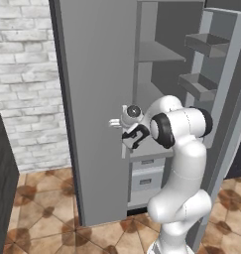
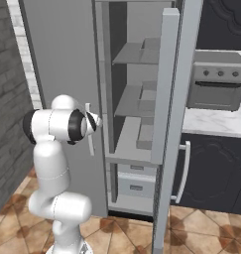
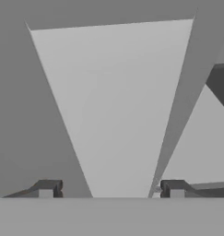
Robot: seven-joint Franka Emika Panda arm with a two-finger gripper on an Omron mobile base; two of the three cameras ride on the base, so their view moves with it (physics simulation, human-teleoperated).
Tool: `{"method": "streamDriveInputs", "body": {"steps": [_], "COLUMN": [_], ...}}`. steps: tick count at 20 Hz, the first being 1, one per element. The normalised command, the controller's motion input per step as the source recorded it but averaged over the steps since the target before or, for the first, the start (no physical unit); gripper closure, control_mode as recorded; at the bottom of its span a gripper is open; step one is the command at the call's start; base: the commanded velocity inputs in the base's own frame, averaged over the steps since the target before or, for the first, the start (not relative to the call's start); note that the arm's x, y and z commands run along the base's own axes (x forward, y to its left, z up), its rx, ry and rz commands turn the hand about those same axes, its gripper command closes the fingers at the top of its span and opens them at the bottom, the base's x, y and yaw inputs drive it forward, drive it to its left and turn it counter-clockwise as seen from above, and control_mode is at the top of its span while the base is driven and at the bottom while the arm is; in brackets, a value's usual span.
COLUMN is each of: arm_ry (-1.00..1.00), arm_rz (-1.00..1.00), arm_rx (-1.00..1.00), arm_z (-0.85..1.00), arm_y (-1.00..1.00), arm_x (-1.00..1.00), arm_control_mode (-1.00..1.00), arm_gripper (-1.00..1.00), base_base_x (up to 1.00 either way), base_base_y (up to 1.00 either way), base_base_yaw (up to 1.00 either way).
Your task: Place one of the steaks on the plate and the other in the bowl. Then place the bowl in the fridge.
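Note:
The fridge (image 1: 92,99) (image 2: 57,59) stands tall and grey in front of me. Its left door is shut and its right door (image 2: 169,99) (image 1: 226,74) is swung open, showing bare grey shelves (image 1: 156,52) (image 2: 129,52). My gripper (image 1: 116,122) (image 2: 95,120) (image 3: 111,189) sits at the left door's vertical bar handle (image 1: 123,146) (image 2: 90,141), by the door's inner edge. In the hand view the fingertips (image 3: 46,189) stand wide apart, open, with a pale grey surface between them and touching neither. The steaks, the plate and the bowl are out of view.
Two grey drawers (image 1: 146,178) (image 2: 134,186) sit at the fridge's bottom. Right of the open door are an oven (image 2: 216,87), a pale counter (image 2: 211,121) and dark cabinets (image 2: 211,168). A white brick wall (image 1: 23,74) and a dark grey brick wall stand to the left.

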Motion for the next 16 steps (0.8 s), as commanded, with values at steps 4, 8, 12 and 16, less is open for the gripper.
{"method": "streamDriveInputs", "body": {"steps": [4, 8, 12, 16], "arm_ry": [0.00, 0.00, -0.03, -0.07], "arm_rz": [0.00, 0.00, 0.00, -0.08], "arm_rx": [0.00, 0.00, 0.00, -0.08], "arm_z": [0.00, 0.00, 0.00, 0.01], "arm_y": [0.00, 0.00, 0.00, 0.14], "arm_x": [0.09, 0.00, -0.24, -0.44], "arm_control_mode": [-1.00, -1.00, -1.00, -1.00], "arm_gripper": [1.00, 1.00, 1.00, 1.00], "base_base_x": [0.00, 0.00, 0.00, 0.00], "base_base_y": [0.00, 0.00, 0.00, 0.00], "base_base_yaw": [0.00, 0.00, 0.00, 0.00]}}
